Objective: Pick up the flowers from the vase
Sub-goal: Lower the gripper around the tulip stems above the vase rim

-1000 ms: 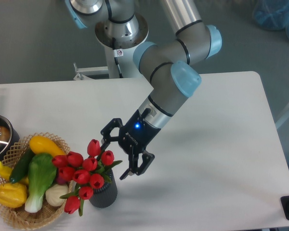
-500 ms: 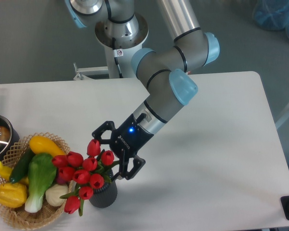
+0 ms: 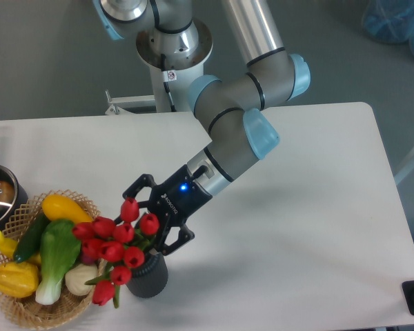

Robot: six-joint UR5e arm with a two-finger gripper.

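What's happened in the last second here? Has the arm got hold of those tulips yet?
The gripper has slid left and slightly down, so its open fingers now reach in around the upper tulips. It has not closed on them. The bunch has shifted slightly but still sits in the vase. The vase, the basket of vegetables and the pot have stayed put.

Ribbed matt vase (image 3: 149, 278), wicker basket (image 3: 27, 312)

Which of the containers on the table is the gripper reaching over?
The vase, the dark ribbed cylinder holding the flowers. The open gripper is at its blooms; the basket and the pot sit further left.
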